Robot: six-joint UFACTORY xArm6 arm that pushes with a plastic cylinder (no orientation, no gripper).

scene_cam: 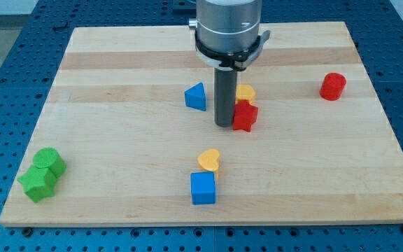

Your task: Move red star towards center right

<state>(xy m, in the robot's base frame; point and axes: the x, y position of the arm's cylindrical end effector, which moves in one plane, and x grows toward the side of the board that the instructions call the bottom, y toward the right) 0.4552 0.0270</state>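
the table (117, 126) is a pale wooden board with light and darker grain bands running left to right, set on a blue perforated surface.

at the near left corner sit two green blocks touching each other: a green star (37, 183) with a matte, slightly rough look, and a green round block (50, 162) just behind it, whose exact shape i cannot tell.

moving right, a blue triangle (196, 96) stands a little left of centre, towards the far half. nearer the front, a yellow heart (209, 160) lies touching the far edge of a blue cube (203, 188).

in the middle, the arm's shiny metal cuff comes down from the far edge and ends in a straight dark rod. my tip (223, 124) rests on the table just left of the red star (244, 116), touching or nearly touching its left side. there is no claw here, only the rod, so nothing is held.

the red star, a chunky matte piece, sits slightly right of the table's centre. a yellow hexagon (245, 92) lies right behind it, partly hidden by the rod.

well to the right, towards the far side, stands a red cylinder (333, 86), alone.
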